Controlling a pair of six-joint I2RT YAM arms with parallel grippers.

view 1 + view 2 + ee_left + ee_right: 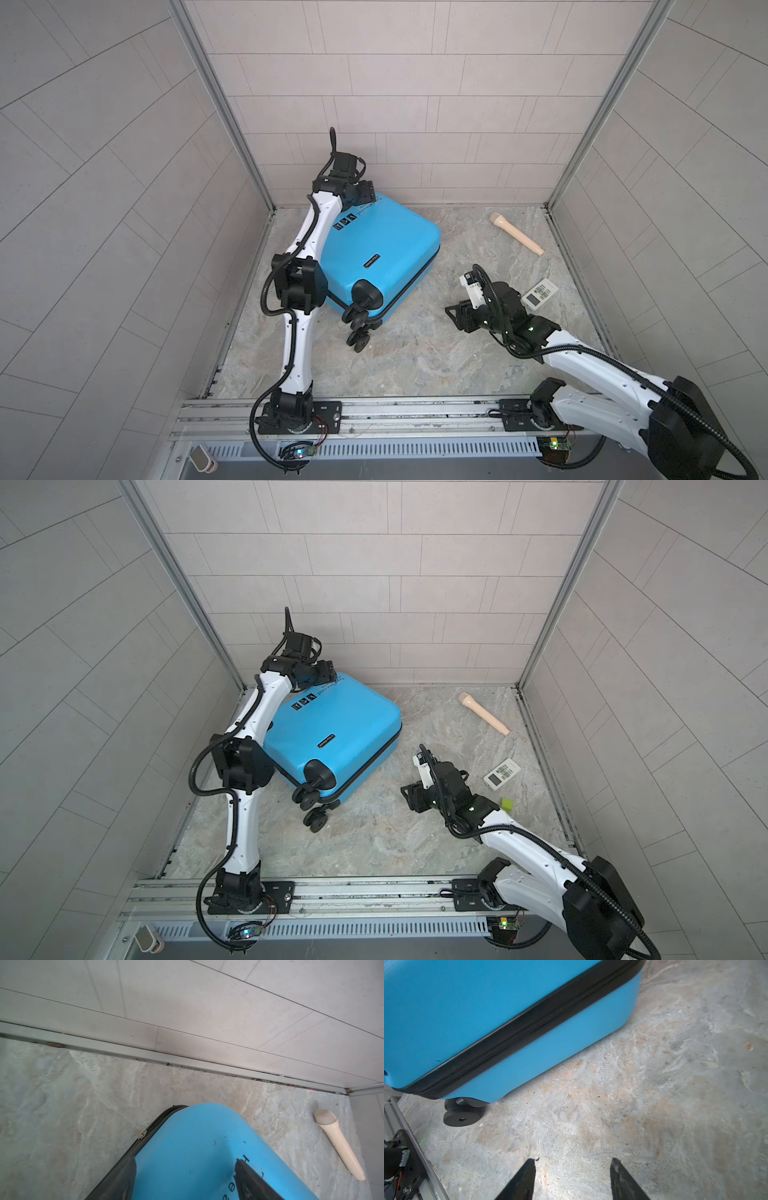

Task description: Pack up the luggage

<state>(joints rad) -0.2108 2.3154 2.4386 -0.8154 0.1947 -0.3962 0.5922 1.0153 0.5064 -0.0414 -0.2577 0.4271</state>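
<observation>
The luggage (382, 249) (336, 729) is a bright-blue hard-shell suitcase lying flat and closed on the stone floor, left of centre in both top views. Its black wheels (357, 328) point toward the front rail. My left gripper (365, 199) (328, 675) (185, 1160) is over the suitcase's far left corner, open. One finger sits by the black zipper edge and the other over the blue top face (197, 1147). My right gripper (455, 316) (409, 793) (573, 1160) stands open above bare floor to the right of the suitcase (467, 1001), holding nothing.
A beige microphone (517, 233) (484, 713) (338, 1142) lies near the back right corner. A white remote control (539, 293) (501, 774) lies beside the right arm, with a small green block (506, 804) next to it. Tiled walls close in three sides.
</observation>
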